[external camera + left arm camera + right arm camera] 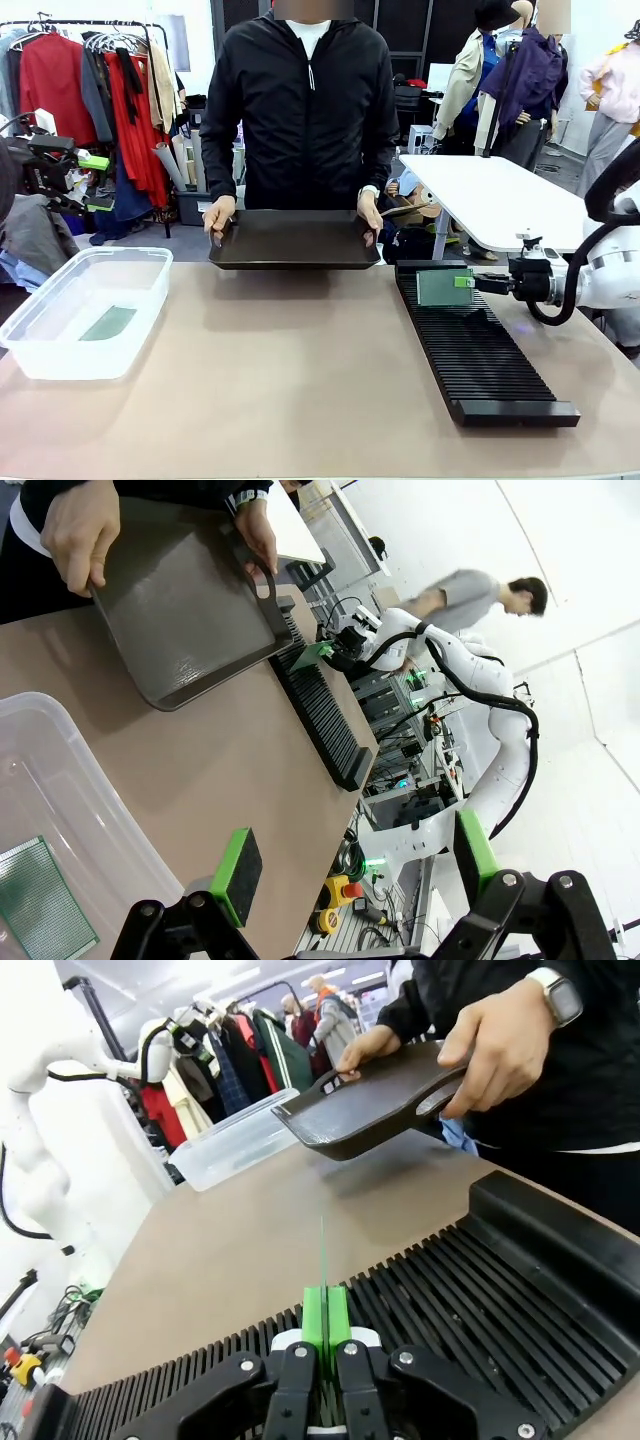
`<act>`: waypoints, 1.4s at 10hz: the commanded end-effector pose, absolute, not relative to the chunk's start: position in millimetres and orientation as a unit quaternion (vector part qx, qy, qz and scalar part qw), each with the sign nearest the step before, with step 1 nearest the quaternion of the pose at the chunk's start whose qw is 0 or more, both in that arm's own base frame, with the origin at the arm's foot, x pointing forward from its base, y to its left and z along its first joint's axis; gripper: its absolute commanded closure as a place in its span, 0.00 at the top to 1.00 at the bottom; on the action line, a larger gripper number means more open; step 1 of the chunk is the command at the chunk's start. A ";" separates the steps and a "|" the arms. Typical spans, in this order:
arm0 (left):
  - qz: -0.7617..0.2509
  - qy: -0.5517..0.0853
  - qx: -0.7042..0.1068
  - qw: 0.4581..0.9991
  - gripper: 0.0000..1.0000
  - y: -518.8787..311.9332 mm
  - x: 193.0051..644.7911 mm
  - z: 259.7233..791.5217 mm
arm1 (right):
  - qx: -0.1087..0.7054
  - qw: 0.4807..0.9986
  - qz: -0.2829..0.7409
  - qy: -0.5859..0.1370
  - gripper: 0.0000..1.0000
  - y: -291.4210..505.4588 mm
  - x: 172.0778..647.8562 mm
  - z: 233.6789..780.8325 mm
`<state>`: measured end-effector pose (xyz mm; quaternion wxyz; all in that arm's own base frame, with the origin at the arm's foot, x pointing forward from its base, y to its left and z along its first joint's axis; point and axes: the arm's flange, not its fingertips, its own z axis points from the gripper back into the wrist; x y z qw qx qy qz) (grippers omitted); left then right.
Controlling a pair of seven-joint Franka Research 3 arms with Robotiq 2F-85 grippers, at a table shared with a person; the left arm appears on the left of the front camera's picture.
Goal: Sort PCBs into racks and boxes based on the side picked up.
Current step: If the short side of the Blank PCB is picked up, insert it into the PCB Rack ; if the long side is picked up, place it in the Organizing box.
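Over rack [480,345] far end, PCB [444,287] upright on edge (crosswise), right fingers [466,283] clamped.

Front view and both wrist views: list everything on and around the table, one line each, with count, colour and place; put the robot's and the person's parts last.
PCB: one, green, held upright on edge over the far end of the rack.
PCB in tub: one, green, lying flat on the tub floor.
Rack: one, black, slotted, on the table's right side.
Tub: one, clear plastic, on the table's left side.
Tray: one, black, shallow, held above the table's far edge.
Table: one, tan top.
Right end effector: black with green pads, shut on the PCB.
Left end effector: open, above the tub's end of the table.
Person's hands: two, gripping the tray's ends.
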<state>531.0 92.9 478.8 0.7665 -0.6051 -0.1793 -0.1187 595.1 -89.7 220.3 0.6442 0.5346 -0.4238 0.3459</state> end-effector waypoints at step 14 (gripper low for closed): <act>-0.121 -0.185 -0.606 0.764 1.00 93.3 530.3 480.4 | 0.530 0.639 0.332 -0.448 0.00 -85.1 586.6 217.6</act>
